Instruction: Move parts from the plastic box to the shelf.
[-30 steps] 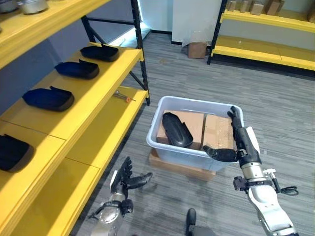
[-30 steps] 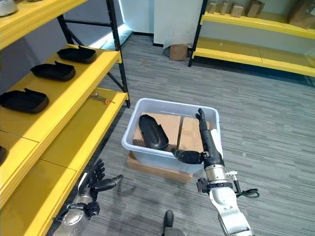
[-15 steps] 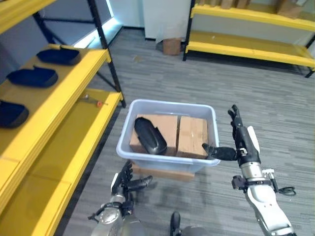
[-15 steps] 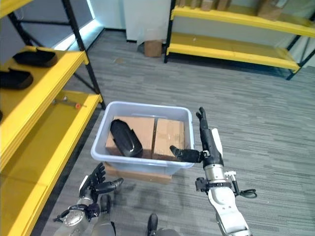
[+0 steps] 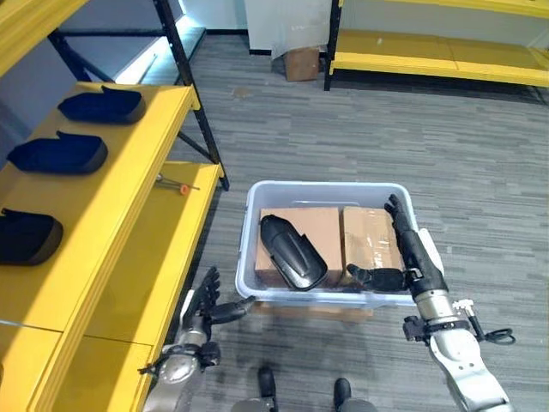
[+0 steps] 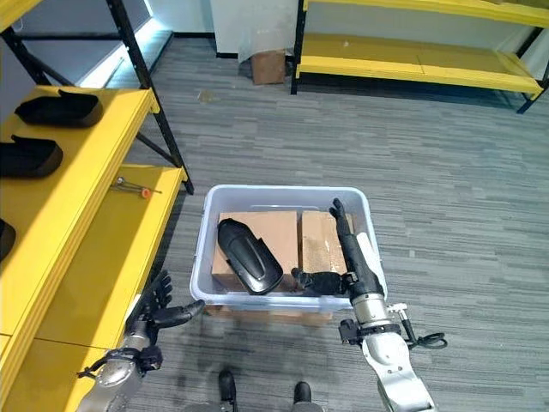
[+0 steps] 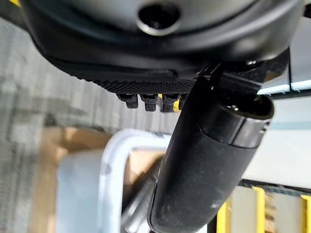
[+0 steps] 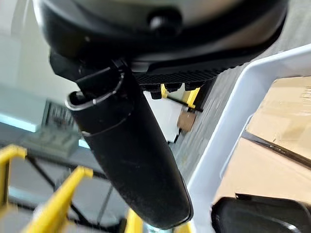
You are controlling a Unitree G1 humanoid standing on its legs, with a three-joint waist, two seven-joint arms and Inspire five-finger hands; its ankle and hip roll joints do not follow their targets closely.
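A black moulded part (image 5: 292, 263) lies in the left half of the pale plastic box (image 5: 326, 187), on top of the left one of two cardboard cartons (image 5: 371, 240). My right hand (image 5: 412, 251) is open over the box's right side, its fingers straight along the right wall and its thumb pointing in towards the part without touching it. The right wrist view shows the box's rim (image 8: 233, 116) and the part (image 8: 257, 216) past that thumb. My left hand (image 5: 204, 307) is open, fingers spread, low by the box's front left corner. Three dark parts (image 5: 58, 153) sit on the yellow shelf (image 5: 129, 172) at the left.
A screwdriver (image 5: 178, 184) lies on the lower yellow shelf board. The shelf's black post (image 5: 196, 107) stands just left of the box. A flat board (image 5: 300, 311) lies under the box. A second yellow shelf (image 5: 446, 60) and a cardboard box (image 5: 302, 62) are at the back.
The whole view has shifted, so the camera moved. Against the box, my right hand has come from just outside the right rim to over its right side. The left hand stays low and open.
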